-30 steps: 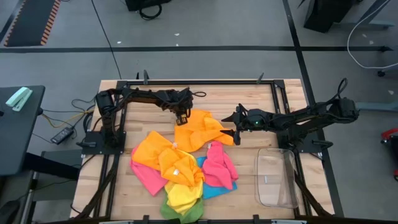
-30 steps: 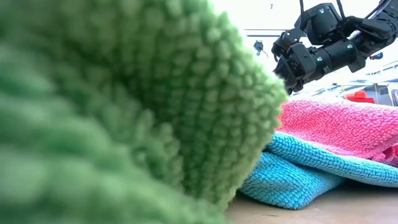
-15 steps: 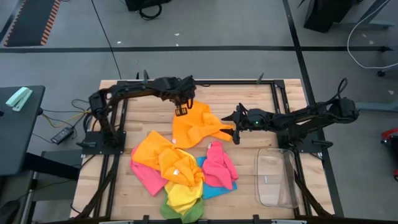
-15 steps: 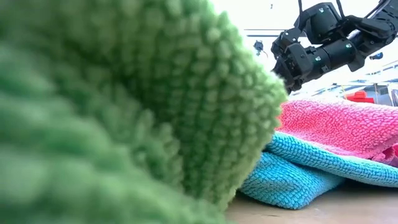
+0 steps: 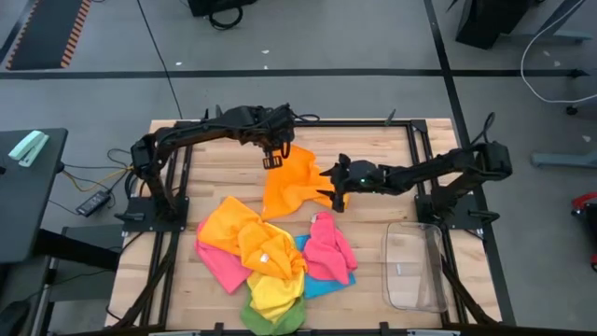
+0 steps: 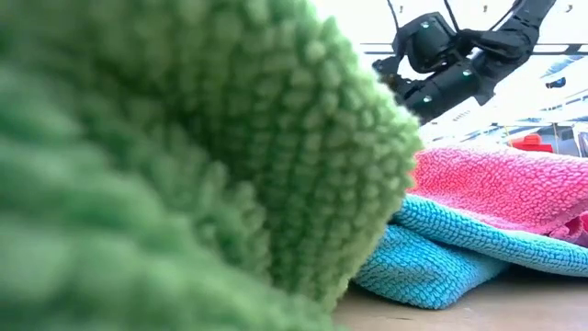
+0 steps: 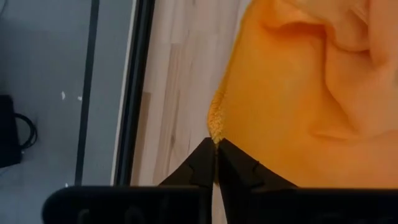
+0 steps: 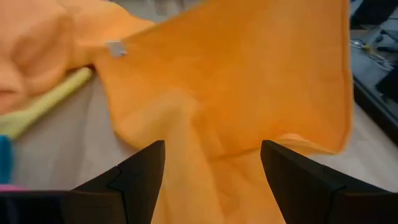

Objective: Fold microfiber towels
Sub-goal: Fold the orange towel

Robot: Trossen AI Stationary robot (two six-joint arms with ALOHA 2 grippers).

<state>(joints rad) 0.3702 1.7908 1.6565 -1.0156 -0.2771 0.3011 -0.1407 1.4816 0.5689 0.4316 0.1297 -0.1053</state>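
Pale wooden bench (image 5: 224, 182) with a black frame, on a grey floor crossed by dark tape lines; a dark side table with a pale green object (image 5: 28, 147) off the left edge.

Nearest the front edge: a heap of microfiber towels, green towel (image 6: 184, 165) filling most of the low view, yellow towel (image 5: 272, 294) just behind it, then blue towel (image 6: 441, 257) under pink towel (image 6: 514, 188), a second pink one and a crumpled orange one (image 5: 244, 233) beside them. Clear plastic bin (image 5: 415, 266) at the front right, apart from the heap.

Farther back, at mid-bench: a separate orange towel (image 5: 294, 182), spread and partly lifted. Right tool (image 5: 332, 186) at its right edge, fingers (image 8: 140, 171) spread wide over the cloth, nothing pinched. Farthest back: left tool (image 5: 271, 161) pressed shut on the orange towel's far corner (image 7: 215, 127), corner raised off the wood.

Against a second earlier: left tool moved mostly upward, lifting the corner; right tool shifted leftward, onto the towel's edge. Heap and bin unchanged.
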